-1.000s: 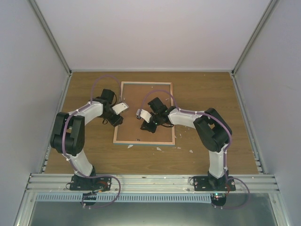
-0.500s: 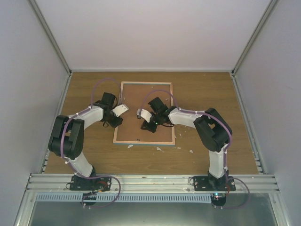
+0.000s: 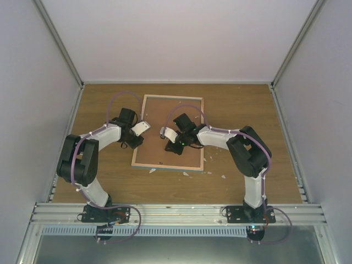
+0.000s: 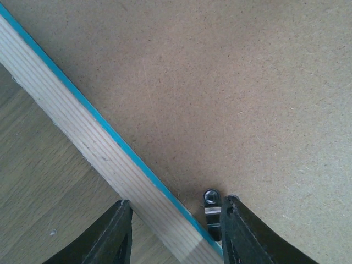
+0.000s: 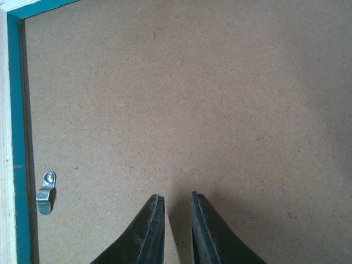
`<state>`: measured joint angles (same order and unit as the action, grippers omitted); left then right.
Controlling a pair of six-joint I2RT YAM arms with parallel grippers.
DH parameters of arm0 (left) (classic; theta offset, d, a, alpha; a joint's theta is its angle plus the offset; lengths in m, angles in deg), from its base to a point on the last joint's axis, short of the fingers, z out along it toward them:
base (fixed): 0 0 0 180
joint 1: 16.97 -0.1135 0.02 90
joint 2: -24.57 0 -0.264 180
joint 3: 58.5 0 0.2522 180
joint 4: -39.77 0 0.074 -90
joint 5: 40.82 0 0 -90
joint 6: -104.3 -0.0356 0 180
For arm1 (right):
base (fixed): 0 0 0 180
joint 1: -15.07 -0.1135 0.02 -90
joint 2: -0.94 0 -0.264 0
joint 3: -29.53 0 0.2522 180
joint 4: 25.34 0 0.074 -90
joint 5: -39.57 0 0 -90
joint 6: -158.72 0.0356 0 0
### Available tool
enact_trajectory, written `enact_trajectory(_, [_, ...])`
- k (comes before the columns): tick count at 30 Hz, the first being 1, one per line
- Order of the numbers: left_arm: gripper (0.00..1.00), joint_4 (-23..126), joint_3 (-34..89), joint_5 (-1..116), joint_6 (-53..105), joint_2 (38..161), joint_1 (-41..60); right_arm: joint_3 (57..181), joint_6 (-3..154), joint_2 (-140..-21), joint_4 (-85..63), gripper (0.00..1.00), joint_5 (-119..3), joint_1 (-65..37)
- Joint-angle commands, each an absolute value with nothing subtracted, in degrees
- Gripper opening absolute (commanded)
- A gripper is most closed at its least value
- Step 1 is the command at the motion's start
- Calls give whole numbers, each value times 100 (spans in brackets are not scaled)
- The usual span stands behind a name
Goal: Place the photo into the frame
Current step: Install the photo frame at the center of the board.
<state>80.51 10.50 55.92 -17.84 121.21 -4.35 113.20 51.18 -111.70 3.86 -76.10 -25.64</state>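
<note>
Left gripper point(image 4: 177, 234) straddles the light wood rail of the frame point(image 4: 82, 137), with one finger on the bench point(image 4: 38, 192) side and the other on the brown backing point(image 4: 231, 82) beside a metal clip point(image 4: 212, 209). Whether it pinches the rail, I cannot tell. Right gripper point(image 5: 177, 225), nearly clenched on nothing, points at the backing. The face-down frame lies beneath both.

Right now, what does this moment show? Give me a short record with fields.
frame: lying back up on table, brown board showing
photo: not in view
left gripper: open, straddling the frame's left edge and a clip
right gripper: almost shut, empty, over the board
</note>
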Motion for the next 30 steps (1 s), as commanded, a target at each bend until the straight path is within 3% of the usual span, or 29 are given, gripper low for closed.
enact_trajectory(1, [28, 8297, 847, 5496, -2325, 12270, -339, 11328, 5070, -11148, 349, 17, -7649, -2518])
enact_trajectory(15, [29, 8767, 164, 5630, -2339, 11408, -259, 11178, 4980, -10664, 445, 17, -7969, -2509])
enact_trajectory(25, [55, 9088, 1918, 6236, -1826, 11595, -392, 11417, 4953, -10412, 485, 22, -7977, -2281])
enact_trajectory(30, [66, 8778, 2767, 5975, -1520, 12080, -392, 11756, 4954, -10470, 590, 29, -7929, -1934])
